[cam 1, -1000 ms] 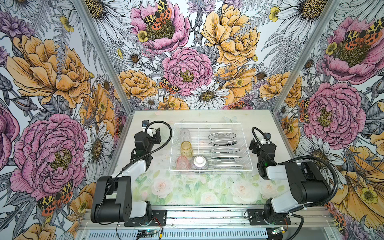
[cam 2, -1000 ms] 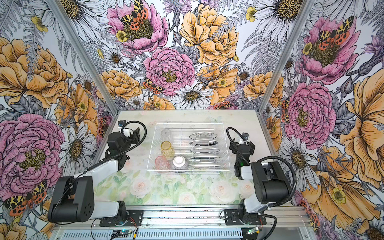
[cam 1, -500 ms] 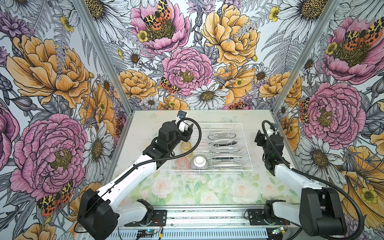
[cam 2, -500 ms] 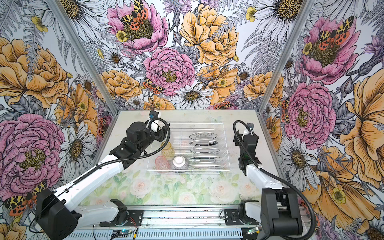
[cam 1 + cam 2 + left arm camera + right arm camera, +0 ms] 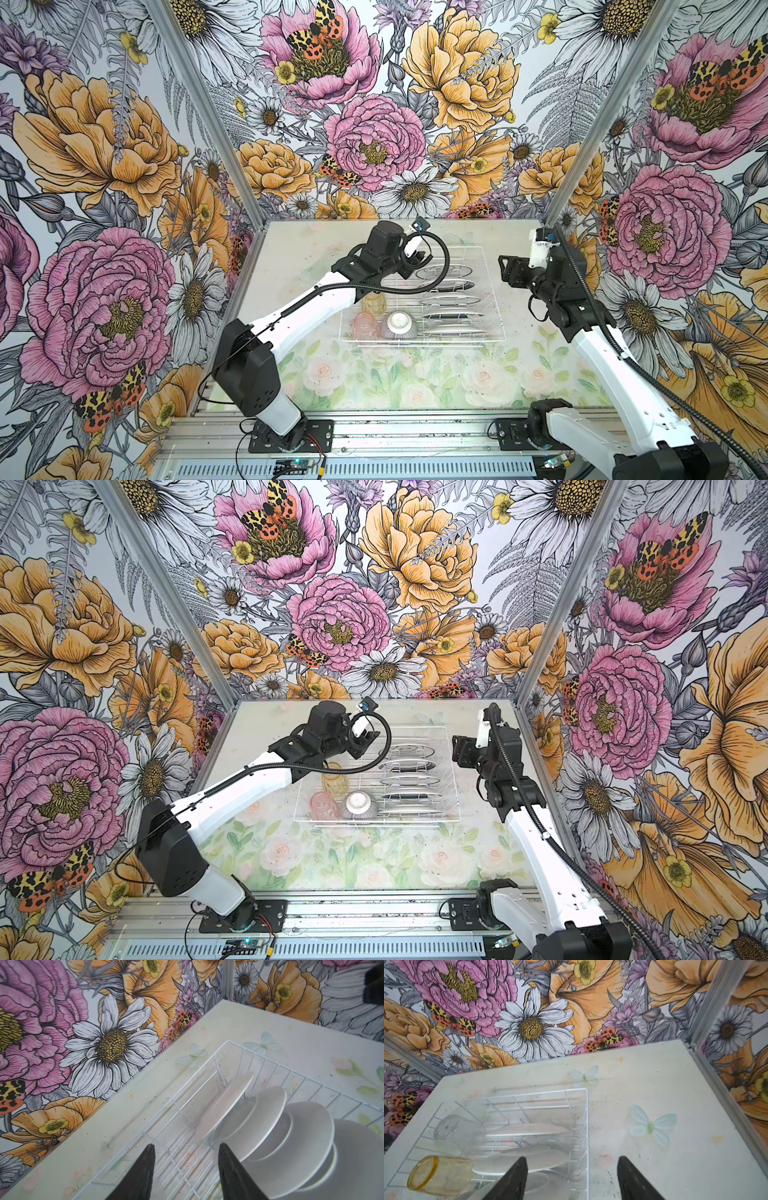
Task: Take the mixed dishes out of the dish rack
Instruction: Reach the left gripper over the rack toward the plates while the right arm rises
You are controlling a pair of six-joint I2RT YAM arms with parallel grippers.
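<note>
While both sets of jaws hang part-open and empty by the far end of the dish rack (image 5: 457,341), which sits mid-tabletop, I worry most about the plates (image 5: 270,1122) standing in its right-hand slots: my left arm (image 5: 307,307) has one finger (image 5: 232,1172) just beside their rims, so a slanted descent could knock them over like dominoes. Its cable (image 5: 448,259) loops above them, and the right arm (image 5: 557,282) is near enough for the two to collide.
</note>
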